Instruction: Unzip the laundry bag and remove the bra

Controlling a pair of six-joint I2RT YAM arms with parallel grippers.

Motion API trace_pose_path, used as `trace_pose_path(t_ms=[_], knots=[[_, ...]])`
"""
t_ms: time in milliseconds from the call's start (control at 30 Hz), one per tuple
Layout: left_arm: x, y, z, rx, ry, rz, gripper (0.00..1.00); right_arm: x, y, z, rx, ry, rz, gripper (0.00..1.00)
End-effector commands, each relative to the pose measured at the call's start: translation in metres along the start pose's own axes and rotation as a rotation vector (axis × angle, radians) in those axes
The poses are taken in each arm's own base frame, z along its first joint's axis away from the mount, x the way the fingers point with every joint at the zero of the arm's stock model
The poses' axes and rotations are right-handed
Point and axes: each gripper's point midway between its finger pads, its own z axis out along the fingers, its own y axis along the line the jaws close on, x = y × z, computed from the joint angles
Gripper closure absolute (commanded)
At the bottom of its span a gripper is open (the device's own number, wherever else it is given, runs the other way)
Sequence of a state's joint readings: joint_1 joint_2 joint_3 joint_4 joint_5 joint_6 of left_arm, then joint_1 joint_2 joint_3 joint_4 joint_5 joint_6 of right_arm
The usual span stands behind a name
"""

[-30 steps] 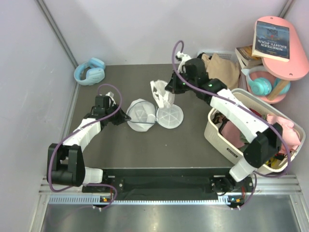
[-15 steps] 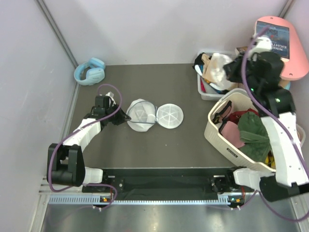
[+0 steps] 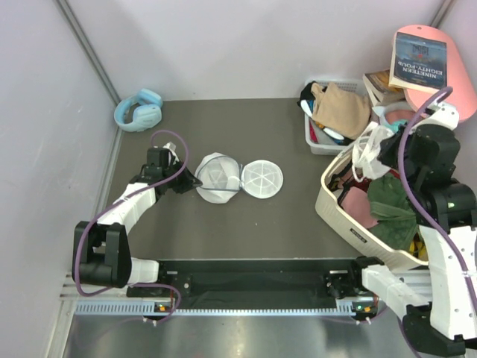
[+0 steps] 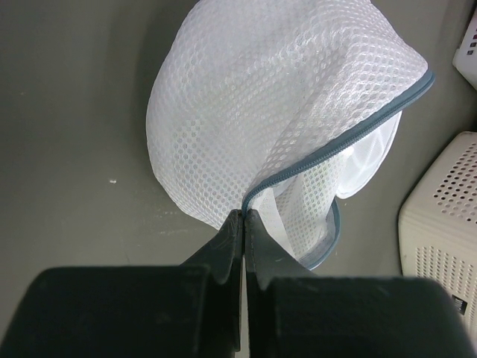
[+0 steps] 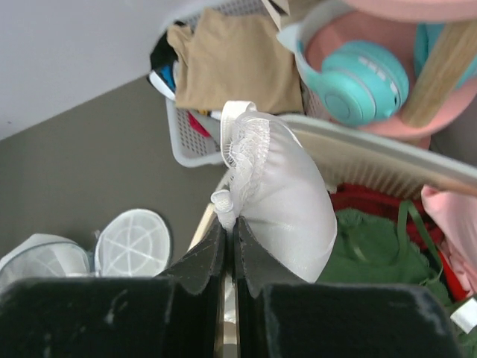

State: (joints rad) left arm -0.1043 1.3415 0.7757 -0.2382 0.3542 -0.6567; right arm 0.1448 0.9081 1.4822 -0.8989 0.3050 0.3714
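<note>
The left arm is lying low over the table (image 3: 246,224), elbow bent, reaching toward one o'clock from its base. The left gripper (image 4: 244,218) is pinching the zip rim of the laundry bag (image 3: 218,176), its jaws pressed tight together on the mesh. The bag is lying open at the table's middle, with the domed half by the fingers. Its flat disc half is spreading out at three o'clock of the dome, touching it.

The right arm is standing tall at the right edge, folding over the white basket (image 3: 337,211). The right gripper (image 5: 230,224) is holding the bra (image 5: 283,194) aloft, jaws narrowed onto a fold of it. The cream cup is hanging above the basket's far rim. Farther off, at eleven o'clock of the bra, a grey crate (image 3: 316,139) is carrying a tan cloth (image 3: 341,107).
</note>
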Motion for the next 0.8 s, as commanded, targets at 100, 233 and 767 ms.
trace_pose_path(t_ms=[100,233,767], knots=[[-0.009,-0.01,-0.006,0.034,-0.032,0.017,1.0,0.025,-0.032,-0.001,0.186,0.079,0.068,0.31],[-0.011,-0.01,-0.008,0.028,-0.04,0.022,1.0,0.001,-0.037,-0.012,0.218,0.04,0.044,0.0],[-0.012,-0.005,-0.005,0.0,-0.025,0.005,1.0,0.019,0.115,0.051,-0.264,0.201,-0.078,0.08]])
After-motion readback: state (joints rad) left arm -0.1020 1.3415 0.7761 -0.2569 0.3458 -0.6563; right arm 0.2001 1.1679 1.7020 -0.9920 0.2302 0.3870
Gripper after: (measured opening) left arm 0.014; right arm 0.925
